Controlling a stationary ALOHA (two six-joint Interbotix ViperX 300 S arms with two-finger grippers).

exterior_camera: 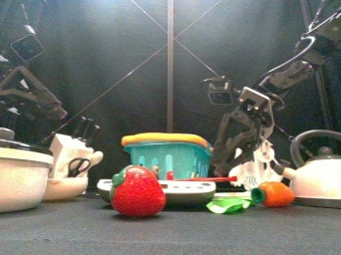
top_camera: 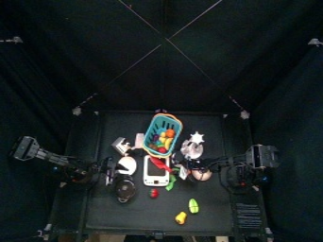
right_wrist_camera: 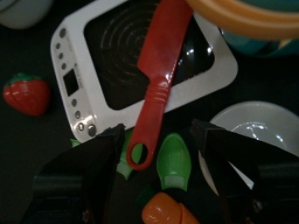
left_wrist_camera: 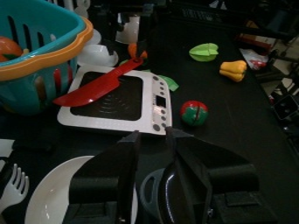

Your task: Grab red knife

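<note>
Red knife (right_wrist_camera: 158,74) lies across the white scale (right_wrist_camera: 100,52), handle ring near the right gripper (right_wrist_camera: 160,149). Left gripper (left_wrist_camera: 156,166) rests apart, jaws spread. Right jaws spread wide above the handle: approach step. Next: lower, then close on the handle.

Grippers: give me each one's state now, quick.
Left gripper: open, holding nothing.
Right gripper: open, jaws either side of the red knife handle, not gripping it.

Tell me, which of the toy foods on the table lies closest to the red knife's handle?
The green leaf-shaped piece, right beside the ringed handle end of the red knife. The strawberry lies beside the white scale, farther off.
</note>
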